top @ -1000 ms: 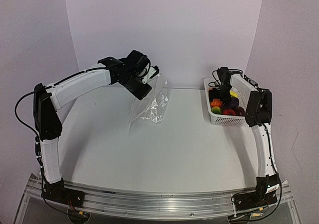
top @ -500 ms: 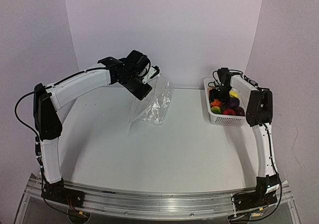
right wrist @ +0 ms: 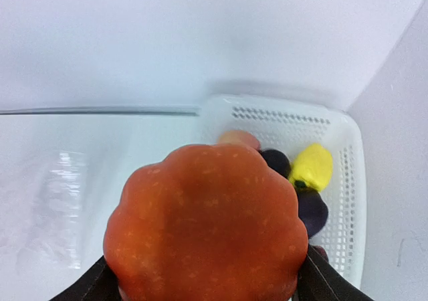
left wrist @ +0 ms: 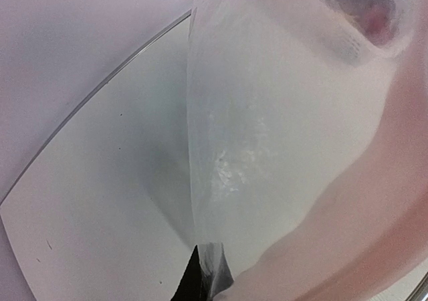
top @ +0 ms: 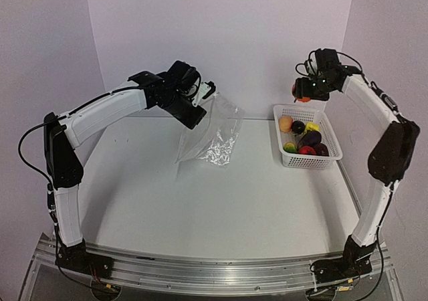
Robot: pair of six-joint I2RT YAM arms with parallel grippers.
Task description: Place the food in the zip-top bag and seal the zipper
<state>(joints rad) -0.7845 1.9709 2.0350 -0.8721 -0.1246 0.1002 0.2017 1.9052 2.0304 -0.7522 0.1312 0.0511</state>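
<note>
The zip-top bag [top: 215,138] is clear and crinkled. It hangs from my left gripper [top: 199,108], which is shut on its upper edge, while its lower end rests on the table. In the left wrist view the bag [left wrist: 267,147] fills the middle and right of the frame above the pinching fingertips [left wrist: 194,284]. I cannot pick out the zipper. My right gripper [top: 303,91] is high above the basket's far left corner, shut on an orange ribbed toy pumpkin [right wrist: 207,227]. Peach [top: 285,122], dark purple [top: 298,126], yellow [right wrist: 311,167] and red [top: 307,150] food lies in the basket.
The white perforated basket [top: 308,161] stands at the table's right side, near the back wall. The table's straight back edge [left wrist: 100,87] runs behind the bag. The left arm reaches across the back left of the table.
My right gripper has risen out of the basket with the orange pumpkin and now hangs high above it. The bag has swung slightly right in the left gripper and spread wider.
</note>
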